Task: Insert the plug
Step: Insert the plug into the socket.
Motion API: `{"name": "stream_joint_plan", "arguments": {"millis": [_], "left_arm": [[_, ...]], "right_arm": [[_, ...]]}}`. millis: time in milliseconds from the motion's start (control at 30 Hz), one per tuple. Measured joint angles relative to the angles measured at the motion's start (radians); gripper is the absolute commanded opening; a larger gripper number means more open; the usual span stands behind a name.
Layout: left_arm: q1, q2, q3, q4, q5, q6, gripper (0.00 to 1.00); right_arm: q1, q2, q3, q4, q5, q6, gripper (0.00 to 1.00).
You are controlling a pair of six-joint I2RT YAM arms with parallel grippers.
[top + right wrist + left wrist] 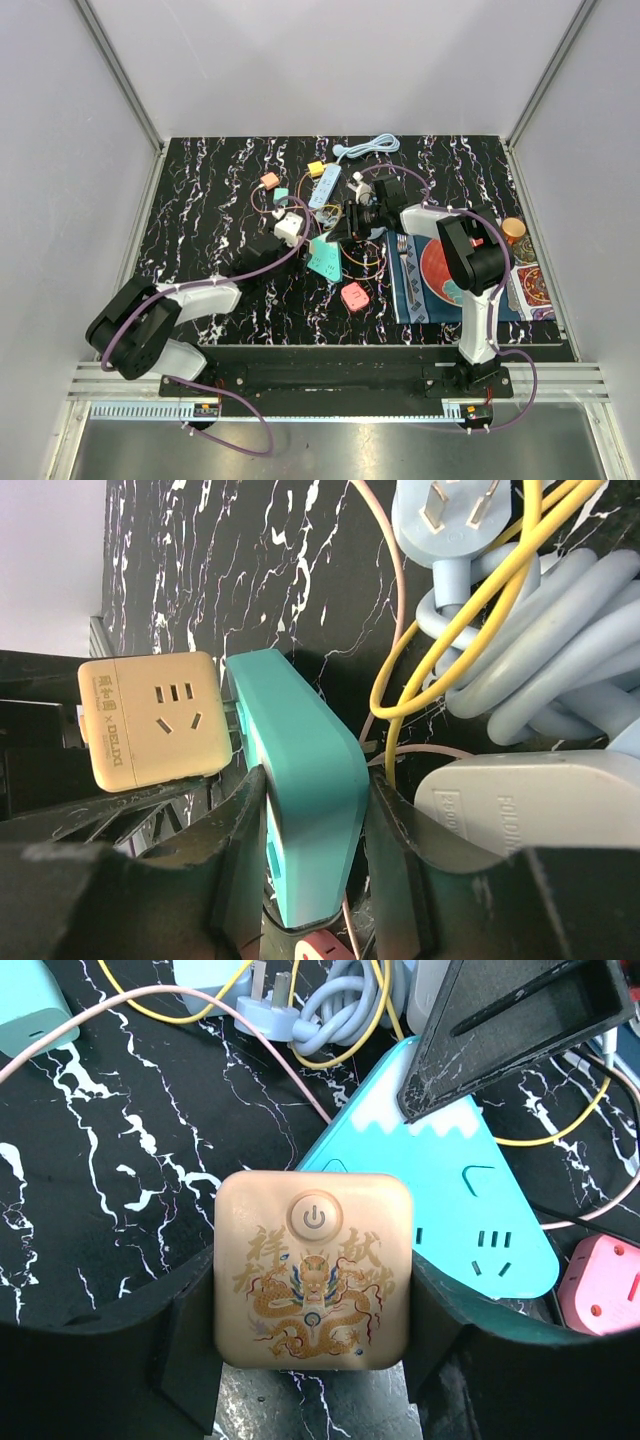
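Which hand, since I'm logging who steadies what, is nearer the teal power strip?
Right. The right hand grips the teal power strip between its fingers; the left hand holds the beige cube adapter just beside it.

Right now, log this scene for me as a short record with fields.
Left gripper: closed on beige adapter cube
Right gripper: clamped on teal power strip, across its thickness
Cube position: at the strip's socket face; cannot tell if seated
Nearby: pink adapter, pale blue plug
Surface: black marbled table
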State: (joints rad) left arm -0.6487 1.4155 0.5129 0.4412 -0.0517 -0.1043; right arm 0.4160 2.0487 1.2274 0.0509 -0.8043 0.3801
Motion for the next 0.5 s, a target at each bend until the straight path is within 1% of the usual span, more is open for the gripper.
{"name": "stream_joint_plan", "arguments": {"millis": [333, 433, 467, 500], "left_arm": [[-0.007, 0.077, -0.054, 0.200, 0.000, -0.010, 0.00], [-0.010, 0.069, -0.085, 0.250, -0.002, -0.013, 0.12], [-0.010, 0.064, -0.093, 0.258, -0.002, -0.016, 0.21], [-0.012, 0.057, -0.103, 0.262, -0.002, -0.019, 0.25]], "right_arm": [[-0.018, 0.016, 0.064, -0.122, -0.014, -0.062, 0.03], [-0.018, 0.016, 0.071, -0.134, -0.019, -0.071, 0.06], [-0.017, 0.016, 0.073, -0.140, -0.022, -0.075, 0.06], [-0.016, 0.016, 0.074, -0.149, -0.026, -0.077, 0.08]]}}
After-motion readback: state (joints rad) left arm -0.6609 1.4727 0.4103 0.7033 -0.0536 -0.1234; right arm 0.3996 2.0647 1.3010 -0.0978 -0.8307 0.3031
